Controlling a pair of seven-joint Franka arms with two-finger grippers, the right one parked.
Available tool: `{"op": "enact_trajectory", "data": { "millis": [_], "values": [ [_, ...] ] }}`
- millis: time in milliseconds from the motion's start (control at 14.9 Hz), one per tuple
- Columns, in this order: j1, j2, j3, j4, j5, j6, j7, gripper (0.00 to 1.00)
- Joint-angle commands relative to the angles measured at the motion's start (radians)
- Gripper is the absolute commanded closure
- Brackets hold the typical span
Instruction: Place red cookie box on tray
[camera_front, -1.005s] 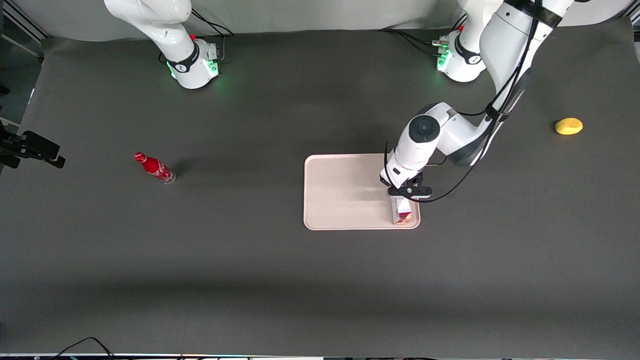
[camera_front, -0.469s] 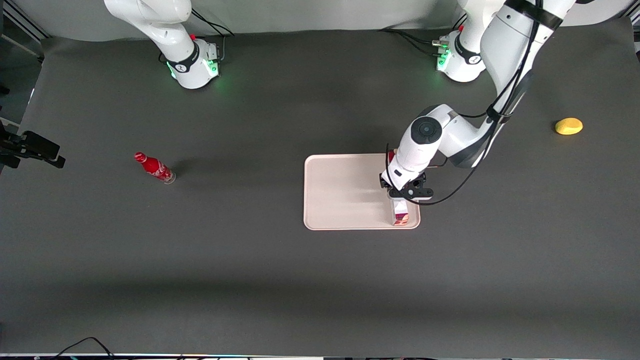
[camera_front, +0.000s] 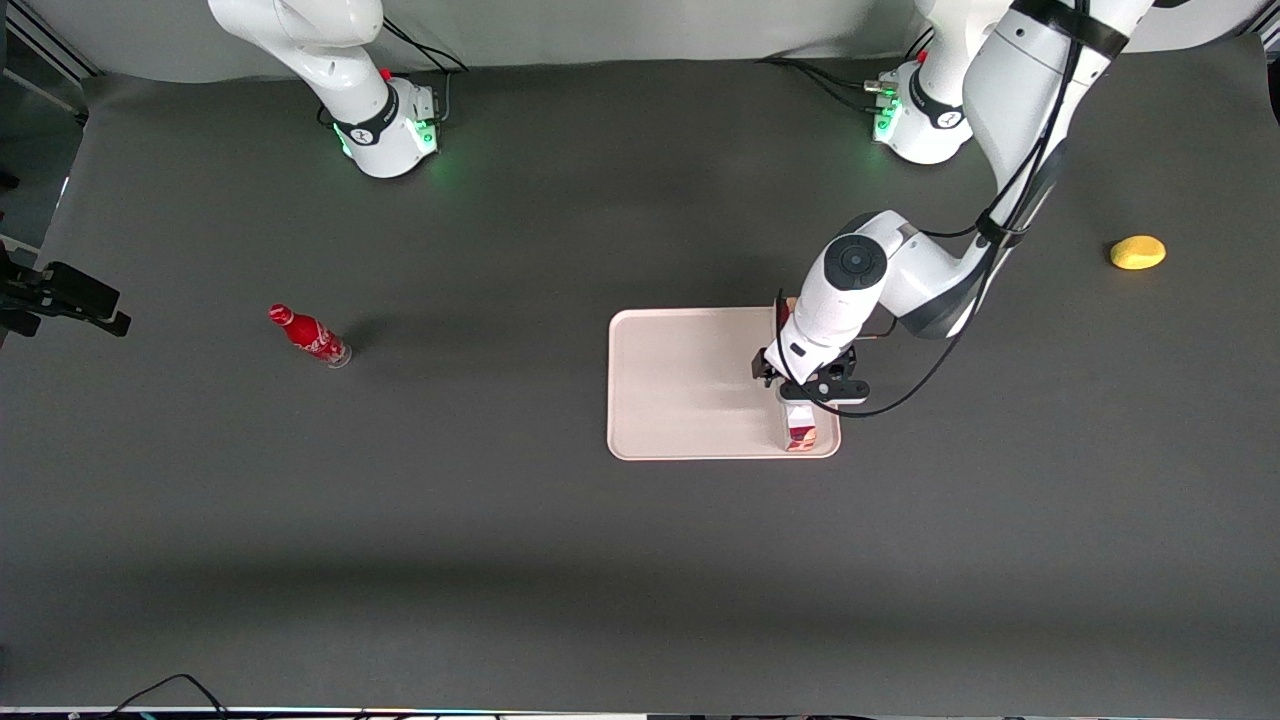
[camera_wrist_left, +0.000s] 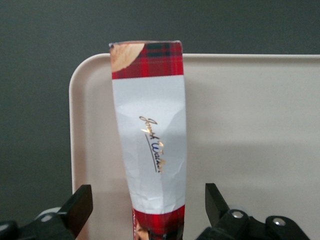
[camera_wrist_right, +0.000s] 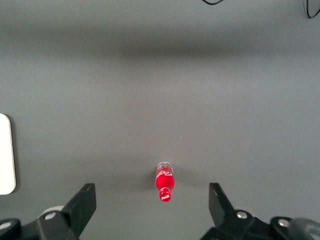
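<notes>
The red cookie box (camera_front: 800, 431) lies flat on the pale tray (camera_front: 680, 380), along the tray's rim toward the working arm's end of the table. Most of its length is hidden under the arm in the front view. In the left wrist view the box (camera_wrist_left: 150, 140) shows a white middle band with a gold signature and red tartan ends, resting inside the tray (camera_wrist_left: 250, 125) near a rounded corner. My left gripper (camera_front: 808, 385) (camera_wrist_left: 147, 195) is open just above the box. Its black fingers (camera_wrist_left: 80, 205) stand well clear of both long sides.
A small red soda bottle (camera_front: 310, 337) (camera_wrist_right: 165, 185) stands toward the parked arm's end of the table. A yellow lemon-like object (camera_front: 1137, 252) lies toward the working arm's end. Dark grey mat surrounds the tray.
The gripper's fingers have spread apart and let go of the box, which has settled flat on the tray. The wrist has shifted slightly toward the front camera.
</notes>
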Motion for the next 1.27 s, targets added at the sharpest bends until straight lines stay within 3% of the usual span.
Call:
{"op": "enact_trajectory", "data": {
  "millis": [0, 335, 536, 603, 670, 871, 1072, 1206],
  "values": [
    [-0.003, -0.001, 0.0, 0.025, 0.03, -0.009, -0.025, 0.0],
    [0.004, -0.087, -0.025, 0.126, -0.004, -0.247, 0.049, 0.0],
    [0.026, -0.21, -0.02, 0.204, -0.21, -0.448, 0.337, 0.0],
    [0.027, -0.257, 0.004, 0.236, -0.297, -0.522, 0.439, 0.0],
    [0.024, -0.297, 0.05, 0.276, -0.339, -0.603, 0.507, 0.0],
    [0.024, -0.377, 0.134, 0.361, -0.344, -0.801, 0.651, 0.0],
    [0.021, -0.465, 0.233, 0.361, -0.363, -0.843, 0.727, 0.0],
    [0.021, -0.501, 0.295, 0.358, -0.425, -0.849, 0.735, 0.0]
  ]
}}
